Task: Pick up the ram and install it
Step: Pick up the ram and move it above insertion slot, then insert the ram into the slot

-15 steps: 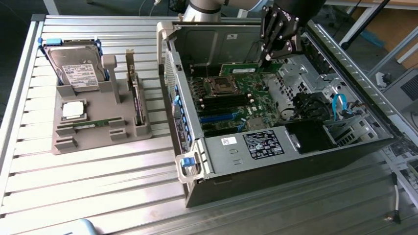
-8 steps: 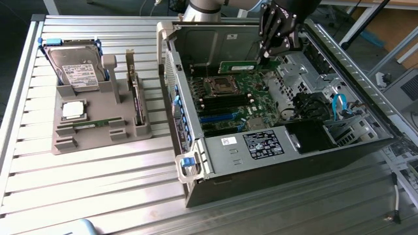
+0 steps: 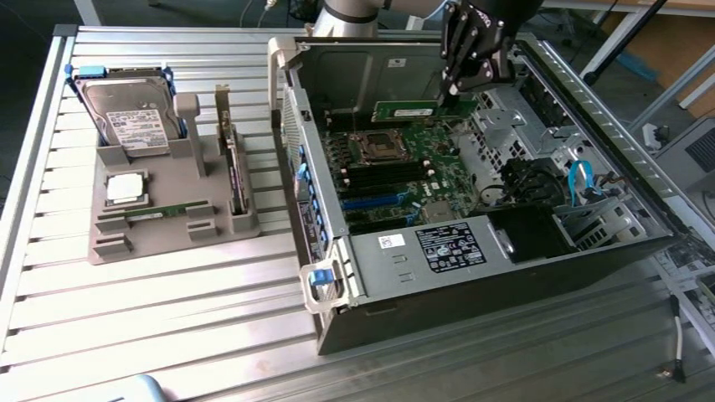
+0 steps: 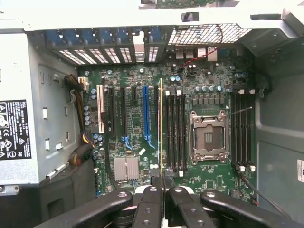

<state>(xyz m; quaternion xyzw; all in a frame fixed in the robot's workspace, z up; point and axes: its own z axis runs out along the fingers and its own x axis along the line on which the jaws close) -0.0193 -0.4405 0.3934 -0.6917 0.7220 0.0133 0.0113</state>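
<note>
- In the exterior view, the ram (image 3: 411, 110) is seen clamped between the jaws of the gripper (image 3: 464, 90) and is held above the motherboard (image 3: 441, 146) inside the open computer case (image 3: 369, 280).
- A grey holder (image 3: 167, 218) carrying a hard drive (image 3: 129, 117) is seen at the exterior view's left, well apart from the case.
- In the wrist view, the ram (image 4: 161, 123) is seen edge-on, pinched by the gripper (image 4: 164, 183), between a blue slot (image 4: 145, 114) and a row of black slots (image 4: 175, 133).

place: robotics lab | evidence: slatted aluminium bench (image 3: 167, 318), open computer case (image 3: 447, 289)
</note>
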